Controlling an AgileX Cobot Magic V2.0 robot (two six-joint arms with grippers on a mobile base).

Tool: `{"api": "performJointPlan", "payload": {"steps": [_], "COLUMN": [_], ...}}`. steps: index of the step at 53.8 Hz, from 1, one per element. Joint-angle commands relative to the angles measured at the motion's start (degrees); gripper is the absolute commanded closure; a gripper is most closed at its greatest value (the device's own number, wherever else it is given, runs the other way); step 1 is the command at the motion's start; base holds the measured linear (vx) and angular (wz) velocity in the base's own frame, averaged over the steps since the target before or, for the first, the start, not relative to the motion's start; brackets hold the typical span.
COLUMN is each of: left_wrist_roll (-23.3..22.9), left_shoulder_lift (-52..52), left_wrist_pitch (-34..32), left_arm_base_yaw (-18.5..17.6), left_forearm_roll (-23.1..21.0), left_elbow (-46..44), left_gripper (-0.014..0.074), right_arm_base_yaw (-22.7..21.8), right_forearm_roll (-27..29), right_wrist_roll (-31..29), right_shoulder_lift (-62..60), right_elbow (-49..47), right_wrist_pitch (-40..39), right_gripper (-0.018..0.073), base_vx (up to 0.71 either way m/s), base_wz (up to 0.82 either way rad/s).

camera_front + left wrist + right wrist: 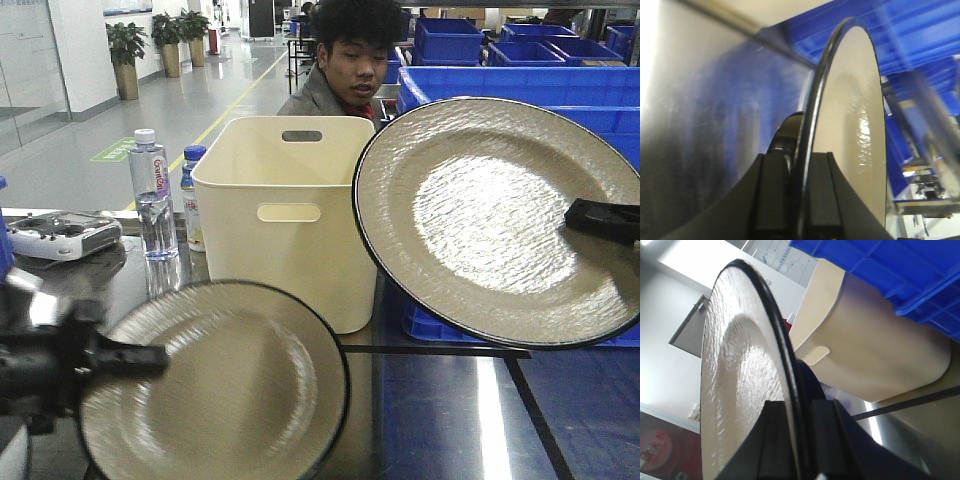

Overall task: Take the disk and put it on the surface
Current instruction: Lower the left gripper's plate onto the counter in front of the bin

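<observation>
Left end effector pinching lower disk over surface, right end effector pinching raised disk

A bin is standing on the tabletop, behind the left plate. Two water bottles are standing just left of the bin, and a controller is lying farther left. The right plate is hanging higher, right of the bin, before crates.

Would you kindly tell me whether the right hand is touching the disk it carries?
Touching. The right wrist view shows the black rim of the disk clamped between the two dark fingers of the right hand, with no gap on either side.
</observation>
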Motion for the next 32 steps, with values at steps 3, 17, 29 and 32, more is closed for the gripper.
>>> {"api": "performJointPlan", "payload": {"steps": [3, 17, 29, 32], "left_wrist_roll": [-1.2, -1.1, 1.0, 1.0], "left_shoulder_lift": [3.6, 7.6, 10.7, 11.7], "left_wrist_pitch": [1.9, -15.6, -17.2, -17.2], "left_arm_base_yaw": [-7.3, -12.7, -16.6, -18.2], "left_forearm_roll": [-8.7, -11.8, -12.4, -12.3], "left_elbow": [-1.6, -1.6, -1.6, -1.6], "left_gripper": [0.0598, 0.0595, 0.0551, 0.0551], "right_arm_base_yaw": [-0.3, -0.3, -0.3, -0.3], "right_forearm_roll": [10.0, 10.0, 10.0, 10.0], "right_wrist_roll": [0.1, 0.1, 0.1, 0.1], "right_shoulder_lift": [-1.5, -1.5, -1.5, -1.5], "right_elbow": [-2.3, -2.3, -2.3, -2.3], "right_wrist_pitch": [0.3, -0.4, -0.3, -0.2], "right_gripper": [0.0568, 0.0568, 0.0568, 0.0568], "base_vx": [0.00, 0.00, 0.00, 0.00], "base_wz": [0.00, 0.00, 0.00, 0.00]}}
